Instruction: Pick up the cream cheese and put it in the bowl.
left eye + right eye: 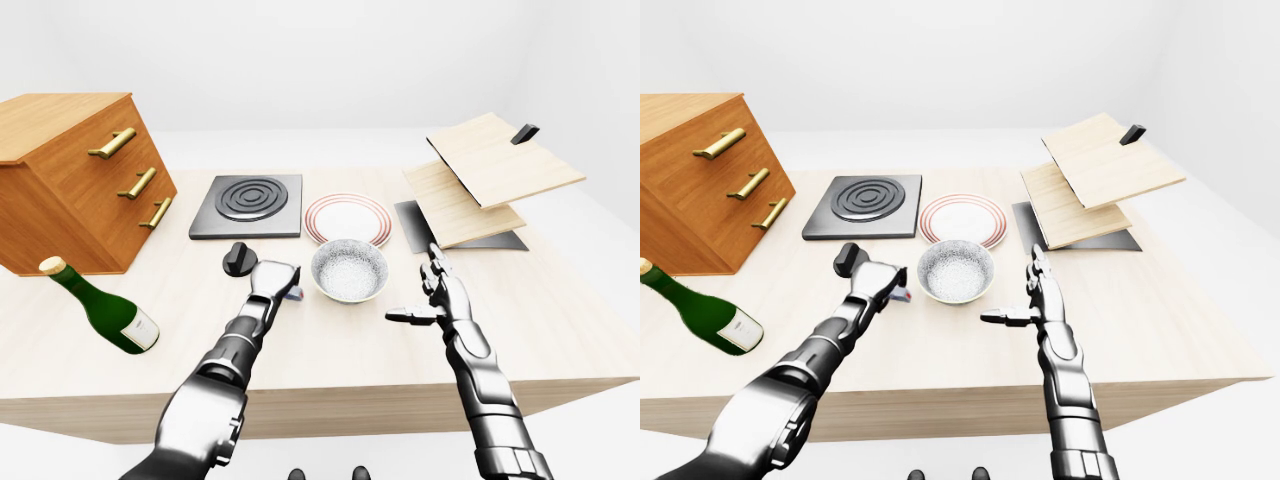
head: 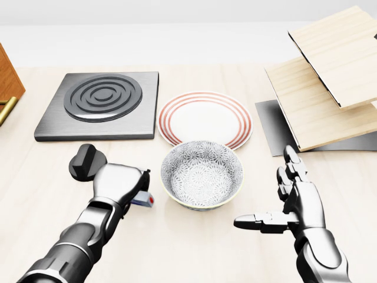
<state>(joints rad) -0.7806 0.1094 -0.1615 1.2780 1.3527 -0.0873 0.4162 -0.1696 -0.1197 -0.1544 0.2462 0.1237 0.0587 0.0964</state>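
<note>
While the left hand (image 2: 118,183) sits low and left of centre in the head view, its fingers curl down over the cream cheese (image 2: 145,200), apparently closing to grasp; only the packet's blue and red end shows. Whether the grip is complete cannot be told. Just right of it stands the patterned bowl (image 2: 202,174), close enough for a short transfer. At lower right, the right hand (image 2: 288,203) hovers open and empty, clear of the bowl. Beyond lie the striped plate (image 2: 204,118) and stove plate (image 2: 100,105). No legible writing appears on the packet or on the bottle (image 1: 103,310).
</note>
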